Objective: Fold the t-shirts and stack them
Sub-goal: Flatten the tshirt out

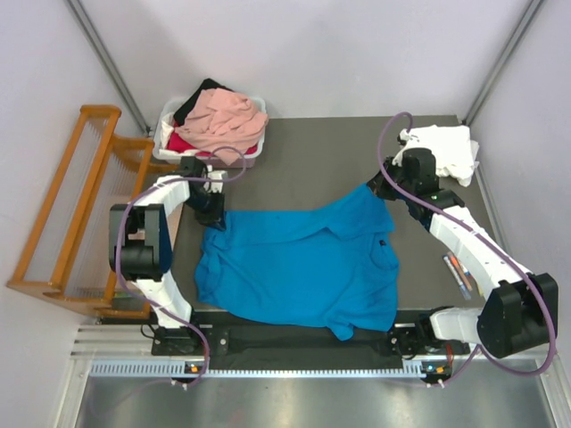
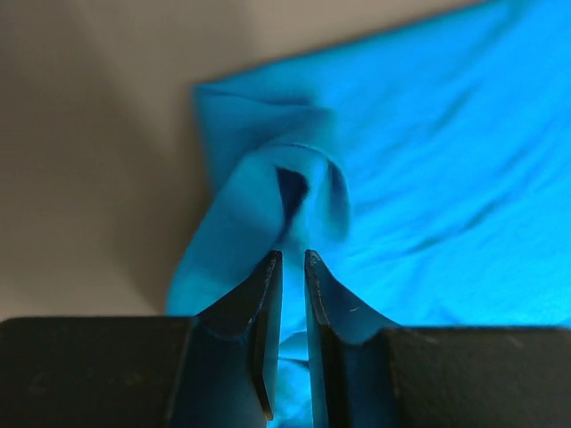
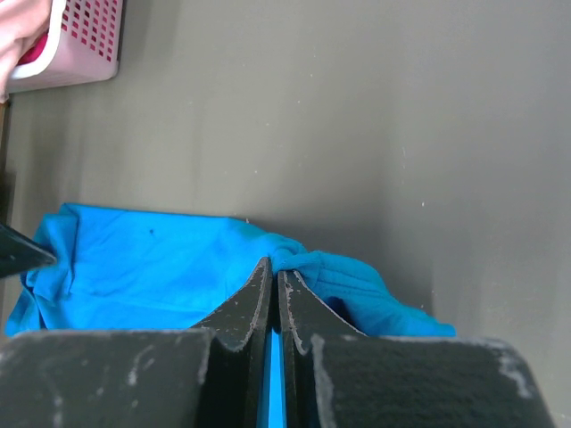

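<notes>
A bright blue t-shirt (image 1: 303, 267) lies spread out and rumpled on the dark table. My left gripper (image 1: 212, 217) is at its far left corner. In the left wrist view the gripper (image 2: 293, 254) has its jaws drawn close on a raised fold of the blue cloth (image 2: 294, 192). My right gripper (image 1: 378, 189) is at the far right corner, and in the right wrist view this gripper (image 3: 274, 267) is shut, pinching a bunched edge of the shirt (image 3: 152, 259). A white t-shirt (image 1: 446, 147) lies at the back right.
A white plastic tub (image 1: 169, 147) at the back left holds a salmon-pink tee (image 1: 227, 120) over red and black cloth; the tub (image 3: 85, 45) also shows in the right wrist view. A wooden slatted rack (image 1: 71, 214) stands off the left edge. Pens (image 1: 458, 272) lie beside the right arm.
</notes>
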